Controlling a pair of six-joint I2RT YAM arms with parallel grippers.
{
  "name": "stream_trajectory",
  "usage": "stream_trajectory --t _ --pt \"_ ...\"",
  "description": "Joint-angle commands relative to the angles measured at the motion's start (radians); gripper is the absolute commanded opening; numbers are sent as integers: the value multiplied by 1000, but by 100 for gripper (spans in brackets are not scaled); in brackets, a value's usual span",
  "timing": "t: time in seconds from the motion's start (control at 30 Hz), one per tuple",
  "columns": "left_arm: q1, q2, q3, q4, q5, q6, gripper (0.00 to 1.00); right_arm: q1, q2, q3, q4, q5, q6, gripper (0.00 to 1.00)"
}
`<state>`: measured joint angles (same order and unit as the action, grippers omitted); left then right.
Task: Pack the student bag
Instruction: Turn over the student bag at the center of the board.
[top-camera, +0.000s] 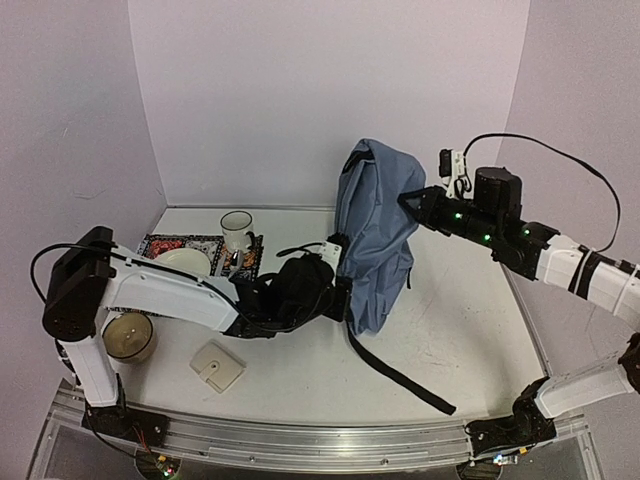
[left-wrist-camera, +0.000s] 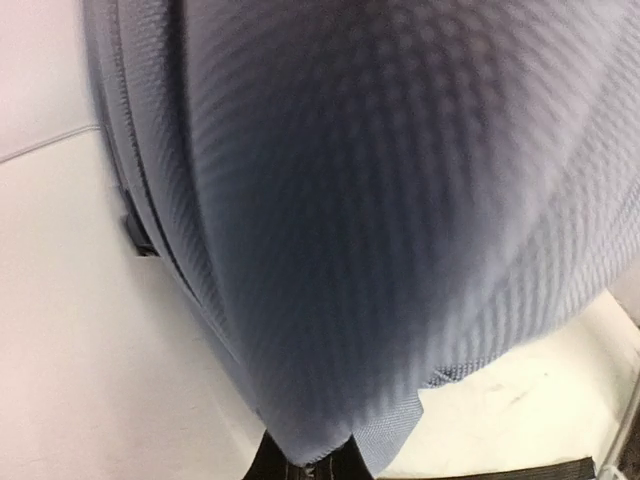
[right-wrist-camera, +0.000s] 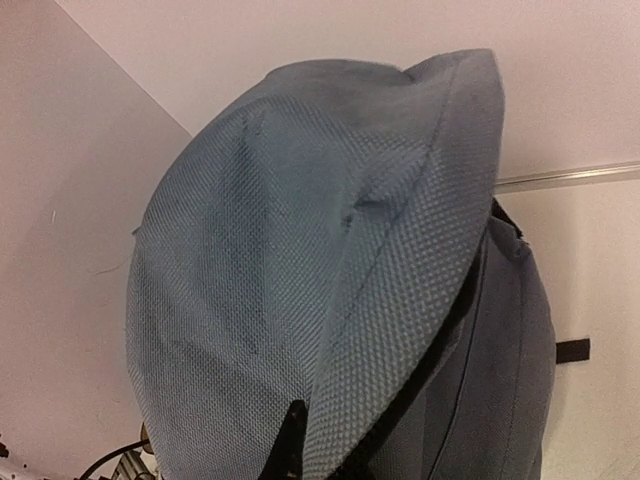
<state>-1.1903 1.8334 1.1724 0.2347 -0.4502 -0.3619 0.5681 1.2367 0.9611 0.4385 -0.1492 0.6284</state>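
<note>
none of the packing looks done yet, as far as these views show: the student bag (top-camera: 375, 235) stands upright near the middle of the table (top-camera: 470, 320), propped between the two arms, and every loose thing lies outside it on the left part of the table. the right gripper (top-camera: 412, 200) is pressed together on a fold of blue-grey fabric near the top of the bag, and the left gripper (top-camera: 342, 285) is pinching the cloth low on the bag's left side, so both seem busy holding the bag up rather than carrying anything. whether the zip is open cannot be told from here, since no view shows the inside. what is left, by my judgement, is nearly everything: getting the mouth of the bag open, putting the things in and closing it. counted: one student bag, with one long black strap (top-camera: 400, 375) trailing over the table toward the near edge; one white mug (top-camera: 237, 230); one pale plate (top-camera: 183, 261) lying on one patterned mat (top-camera: 160, 243); one round tub (top-camera: 128, 336) just beside the left arm's base; one small beige box (top-camera: 217, 366); two grippers.
</note>
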Motion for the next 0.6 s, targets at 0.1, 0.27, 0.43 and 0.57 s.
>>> stream_trajectory --t 0.1,0.27,0.43,0.57 --pt "20 -303 25 -118 -350 275 0 2 42 121 18 -80 10 0" --pt "19 -358 112 -308 -368 389 0 2 26 7 27 8 45 0" --pt "12 -315 123 -406 -219 377 0 1 26 -197 33 98 110 0" --pt "-32 -209 141 -444 -124 371 0 2 20 -349 33 182 149 6"
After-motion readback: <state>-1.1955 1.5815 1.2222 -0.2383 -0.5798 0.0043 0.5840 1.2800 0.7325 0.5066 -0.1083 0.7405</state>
